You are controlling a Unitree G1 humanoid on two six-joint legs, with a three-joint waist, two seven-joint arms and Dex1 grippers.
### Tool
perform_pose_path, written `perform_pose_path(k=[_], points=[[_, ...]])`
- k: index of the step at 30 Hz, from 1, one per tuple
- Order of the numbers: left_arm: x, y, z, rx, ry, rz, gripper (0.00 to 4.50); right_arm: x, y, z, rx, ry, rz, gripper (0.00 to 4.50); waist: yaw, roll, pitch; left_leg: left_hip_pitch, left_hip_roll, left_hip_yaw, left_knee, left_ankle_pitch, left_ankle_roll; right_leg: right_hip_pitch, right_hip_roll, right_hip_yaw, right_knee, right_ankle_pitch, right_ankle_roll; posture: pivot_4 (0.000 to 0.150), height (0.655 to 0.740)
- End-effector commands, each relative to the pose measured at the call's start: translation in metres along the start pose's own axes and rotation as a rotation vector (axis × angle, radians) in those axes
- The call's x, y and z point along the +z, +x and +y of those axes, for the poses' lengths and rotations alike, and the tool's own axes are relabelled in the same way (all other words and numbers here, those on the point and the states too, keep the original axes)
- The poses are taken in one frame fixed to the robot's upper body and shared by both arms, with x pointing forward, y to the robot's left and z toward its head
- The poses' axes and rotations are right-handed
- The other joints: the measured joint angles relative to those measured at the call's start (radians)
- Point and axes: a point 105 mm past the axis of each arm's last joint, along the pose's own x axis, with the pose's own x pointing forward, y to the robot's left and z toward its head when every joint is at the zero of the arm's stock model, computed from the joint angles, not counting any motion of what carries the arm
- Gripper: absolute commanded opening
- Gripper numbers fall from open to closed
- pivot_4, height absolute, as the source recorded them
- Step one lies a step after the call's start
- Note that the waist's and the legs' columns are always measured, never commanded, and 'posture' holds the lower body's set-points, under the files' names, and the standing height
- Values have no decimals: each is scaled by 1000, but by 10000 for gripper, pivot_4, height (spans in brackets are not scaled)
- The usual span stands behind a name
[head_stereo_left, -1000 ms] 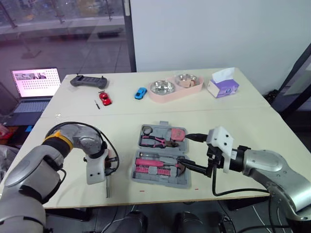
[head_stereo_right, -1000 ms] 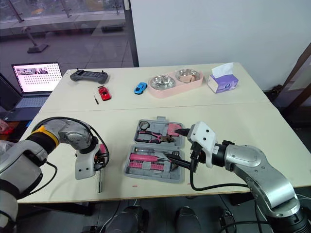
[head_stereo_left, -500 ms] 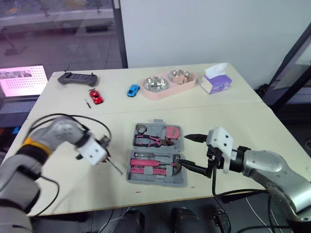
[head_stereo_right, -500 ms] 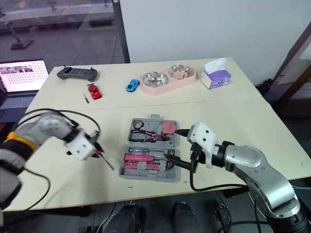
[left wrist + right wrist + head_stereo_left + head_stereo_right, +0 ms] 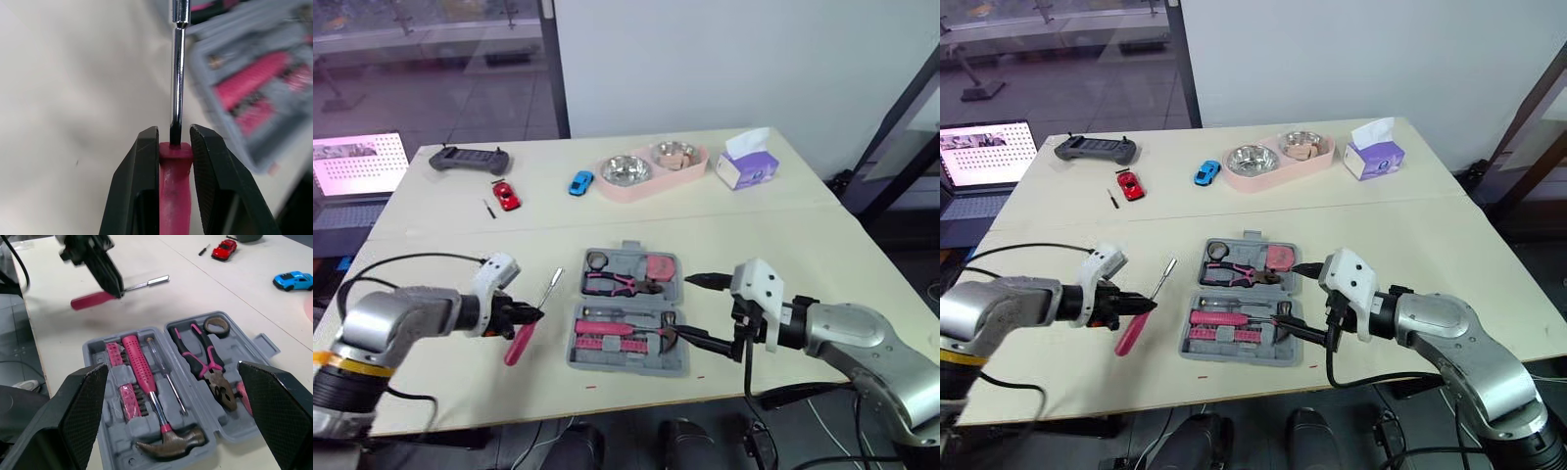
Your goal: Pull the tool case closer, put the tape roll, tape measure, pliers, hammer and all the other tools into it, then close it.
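Both of my left fingers [image 5: 142,166] are pinching the pink handle of a screwdriver [image 5: 1133,331], one on each side, just below where the metal shaft begins. I hold it over the bench [image 5: 783,245], just left of the tool case [image 5: 617,361], with the handle toward me and the shaft slanting away toward the case's far half.

My right fingers [image 5: 705,342] are spread wide and grip nothing. They hover at the case's right edge, one tip by the far half and one by the near half.

The case lies open and flat in front of me. Its near half holds the hammer [image 5: 150,396] and a slim screwdriver [image 5: 166,367]. Its far half holds the pliers [image 5: 215,377], the tape roll [image 5: 224,331] and a pink block that may be the tape measure [image 5: 658,266].
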Motion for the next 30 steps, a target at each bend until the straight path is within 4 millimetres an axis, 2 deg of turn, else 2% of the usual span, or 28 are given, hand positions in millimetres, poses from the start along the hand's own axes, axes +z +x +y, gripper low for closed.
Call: perform_pose_path(k=[1, 4, 11, 17, 18, 20, 24, 25, 28, 30], points=[[-14, -6, -3, 152, -57, 51, 3881, 7, -3, 1, -2, -36, -15, 45000, 0, 0, 0, 0, 0, 0, 0, 0, 0, 0, 0, 1, 0, 0, 0, 1500, 7400], [-24, 0, -12, 188, -104, 47, 3881, 6, -4, 2, -5, -29, -13, 45000, 3, 0, 0, 0, 0, 0, -1, 0, -2, -1, 0, 2, 0, 0, 0, 1500, 7400], [-21, 14, -9, 348, -233, -78, 3881, 4, -5, 3, -17, -14, -6, 45000, 32, 0, -1, 0, -1, 0, -1, 2, -5, 1, -1, 2, -2, 1, -2, 1500, 7400], [-28, 22, -10, 363, -216, -96, 3881, 3, -5, 4, -24, -10, -3, 45000, 49, 3, -2, 0, 0, 0, -1, 2, -5, 0, -2, 2, -3, 1, -3, 1500, 7400], [-26, 22, -12, 348, -214, -108, 14064, 3, -5, 3, -28, -10, -2, 45000, 49, 3, -2, 0, 0, 0, -1, 2, -6, 0, -2, 2, -3, 0, -6, 1500, 7400], [-17, 19, -18, 316, -184, -148, 21036, 3, -6, 2, -36, -6, -2, 45000, 49, 2, -2, 0, 0, 0, -1, 2, -6, 1, -2, 2, -3, 0, -7, 1500, 7400], [-3, 7, -23, 301, -109, -225, 41410, 3, -6, 2, -47, 2, -4, 45000, 49, 2, -2, -1, 0, 0, -1, 2, -6, 0, -1, 2, -4, 0, -7, 1500, 7400], [0, 3, -25, 300, -95, -247, 44473, 3, -6, 2, -49, 4, -4, 45000, 50, 2, -2, -1, 0, 0, -1, 2, -6, 0, -2, 2, -4, 0, -7, 1500, 7400], [1, -7, -26, 313, -80, -274, 44473, 3, -7, 3, -53, 8, -5, 45000, 49, 2, -2, -1, 0, 0, -1, 2, -6, 0, -2, 2, -5, 0, -7, 1500, 7400], [-7, -16, -26, 349, -64, -293, 44473, 2, -8, 2, -58, 11, -2, 45000, 47, 2, -2, -1, 0, 0, -1, 2, -6, 0, -2, 2, -5, 0, -7, 1500, 7400]])
